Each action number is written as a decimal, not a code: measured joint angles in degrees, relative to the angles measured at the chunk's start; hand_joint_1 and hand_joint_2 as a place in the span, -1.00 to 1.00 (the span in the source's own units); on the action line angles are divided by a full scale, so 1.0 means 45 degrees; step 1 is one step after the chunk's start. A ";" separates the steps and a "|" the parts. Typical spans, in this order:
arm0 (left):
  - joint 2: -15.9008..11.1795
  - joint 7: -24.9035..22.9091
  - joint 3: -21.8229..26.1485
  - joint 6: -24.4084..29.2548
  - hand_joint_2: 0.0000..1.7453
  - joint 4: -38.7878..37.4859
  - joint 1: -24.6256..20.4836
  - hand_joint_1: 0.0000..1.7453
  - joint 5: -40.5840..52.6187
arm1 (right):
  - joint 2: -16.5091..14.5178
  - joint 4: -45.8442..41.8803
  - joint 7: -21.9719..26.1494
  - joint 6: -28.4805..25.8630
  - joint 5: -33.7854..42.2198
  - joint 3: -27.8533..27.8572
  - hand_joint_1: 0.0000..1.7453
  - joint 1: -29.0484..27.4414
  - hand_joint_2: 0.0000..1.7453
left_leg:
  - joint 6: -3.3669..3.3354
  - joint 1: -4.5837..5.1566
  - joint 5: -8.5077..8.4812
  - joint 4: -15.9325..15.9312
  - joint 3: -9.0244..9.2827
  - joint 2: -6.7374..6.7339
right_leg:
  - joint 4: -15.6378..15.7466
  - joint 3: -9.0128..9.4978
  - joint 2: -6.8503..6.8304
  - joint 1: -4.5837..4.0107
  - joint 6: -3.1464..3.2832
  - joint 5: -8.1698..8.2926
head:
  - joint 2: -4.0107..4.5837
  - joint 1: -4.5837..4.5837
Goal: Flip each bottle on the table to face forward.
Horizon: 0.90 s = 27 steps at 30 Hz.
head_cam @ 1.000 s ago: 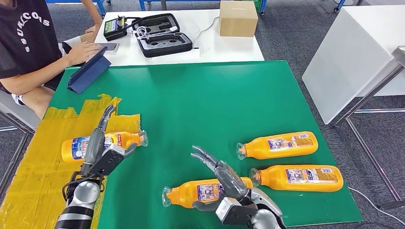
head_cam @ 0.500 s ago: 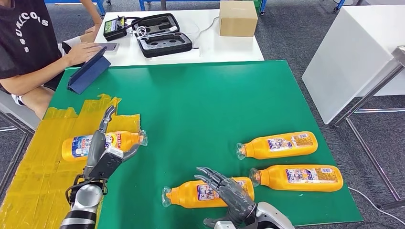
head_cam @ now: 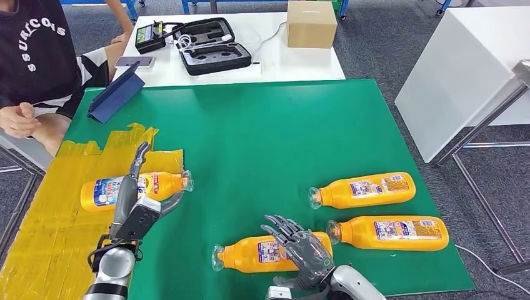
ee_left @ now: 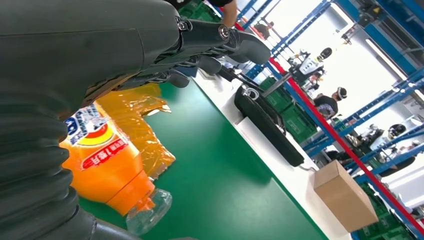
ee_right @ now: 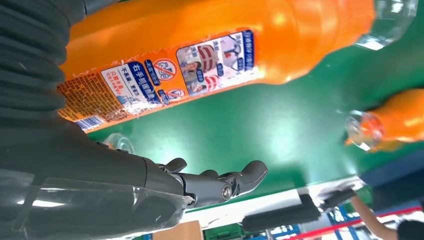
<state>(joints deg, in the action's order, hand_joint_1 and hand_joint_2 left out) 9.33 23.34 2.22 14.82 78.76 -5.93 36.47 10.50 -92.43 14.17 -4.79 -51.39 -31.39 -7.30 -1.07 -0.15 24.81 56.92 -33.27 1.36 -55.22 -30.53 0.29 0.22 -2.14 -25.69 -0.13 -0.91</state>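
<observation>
Several orange bottles lie on their sides on the green table (head_cam: 269,131). One bottle (head_cam: 100,191) rests on the yellow tape at the left. My left hand (head_cam: 133,203) hovers over it with fingers stretched out, holding nothing; the left wrist view shows the hand (ee_left: 100,45) above that bottle (ee_left: 107,170). A near bottle (head_cam: 253,254) lies at the front edge, and my right hand (head_cam: 304,249) spreads its fingers over its base end. In the right wrist view its label (ee_right: 200,60) faces the open hand (ee_right: 150,180). Two more bottles (head_cam: 369,189) (head_cam: 394,232) lie at the right.
A person sits at the far left (head_cam: 31,56). A blue tablet cover (head_cam: 115,94), a black case (head_cam: 212,47) and a cardboard box (head_cam: 311,24) are at the back. A white table (head_cam: 462,69) stands to the right. Yellow tape (head_cam: 44,231) covers the left front corner.
My right hand has lowered, fingers bent over the near bottle. The left hand slid back slightly. The person's hand left the tablet.
</observation>
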 joint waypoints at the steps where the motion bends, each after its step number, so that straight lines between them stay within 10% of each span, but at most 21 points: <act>1: 0.0022 -0.0012 0.0019 0.0000 1.00 0.0053 0.0051 -1.00 -0.0021 | 0.0005 0.0036 -0.0158 -0.0004 -0.0104 -0.0057 -1.00 0.0030 1.00 | 0.0000 0.0000 0.0000 0.0000 0.0000 0.0002 | 0.0000 0.0000 -0.0001 0.0000 0.0000 0.0000 | 0.0000 0.0000; 17: 0.0125 -0.0158 0.0130 -0.0050 1.00 0.0512 0.0534 -1.00 -0.0192 | 0.0472 0.0697 -0.2208 -0.0001 -0.1029 -0.0344 -0.90 0.0157 1.00 | 0.0000 0.0000 0.0000 0.0000 0.0003 0.0004 | 0.0001 0.0003 0.0000 0.0000 0.0000 0.0000 | 0.0000 -0.0002; 22: 0.0127 -0.0222 0.0140 -0.0112 1.00 0.0617 0.0642 -1.00 -0.0294 | 0.0611 0.0942 -0.2893 -0.0017 -0.1352 -0.0442 0.85 0.0308 1.00 | 0.0000 0.0000 0.0000 0.0000 0.0009 0.0007 | 0.0001 0.0011 -0.0001 0.0001 0.0000 -0.0001 | 0.0000 -0.0001; 27: 0.0127 -0.0302 0.0148 -0.0155 1.00 0.0625 0.0657 -1.00 -0.0335 | 0.0696 0.1216 -0.2967 -0.0010 -0.1420 -0.0499 1.00 0.0567 1.00 | -0.0001 0.0002 0.0000 0.0000 0.0030 0.0008 | 0.0003 0.0030 -0.0001 0.0003 0.0000 -0.0001 | 0.0000 0.0001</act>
<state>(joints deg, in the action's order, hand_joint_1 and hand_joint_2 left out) 9.90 21.98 2.89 14.12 81.57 -2.97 34.97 13.63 -86.96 0.82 -4.84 -57.78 -33.63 -4.75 -1.07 -0.14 24.81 56.92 -33.14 1.39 -55.20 -30.40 0.29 0.24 -2.14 -25.69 -0.13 -0.91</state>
